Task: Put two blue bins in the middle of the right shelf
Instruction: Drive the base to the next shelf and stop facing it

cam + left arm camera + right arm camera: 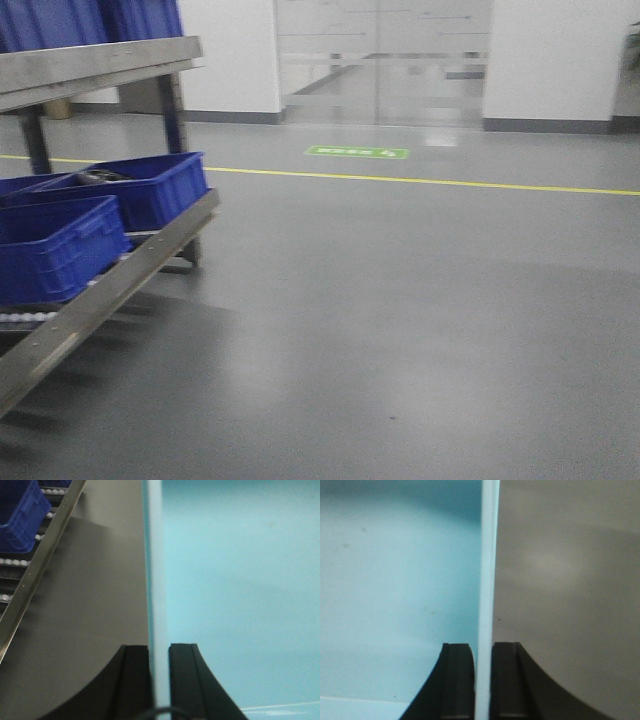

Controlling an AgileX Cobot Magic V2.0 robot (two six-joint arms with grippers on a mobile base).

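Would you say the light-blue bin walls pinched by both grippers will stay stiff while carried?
Probably stiff: the light-blue bin walls run dead straight at the left gripper and the right gripper. Their smooth faces may slip. Likely light, since nothing shows on the inner floor.

Two blue bins [60, 245] [150, 185], upright, side by side on the left rack's lower roller level

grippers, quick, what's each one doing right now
left gripper: closed on the light blue bin wall
right gripper: closed on the opposite bin wall
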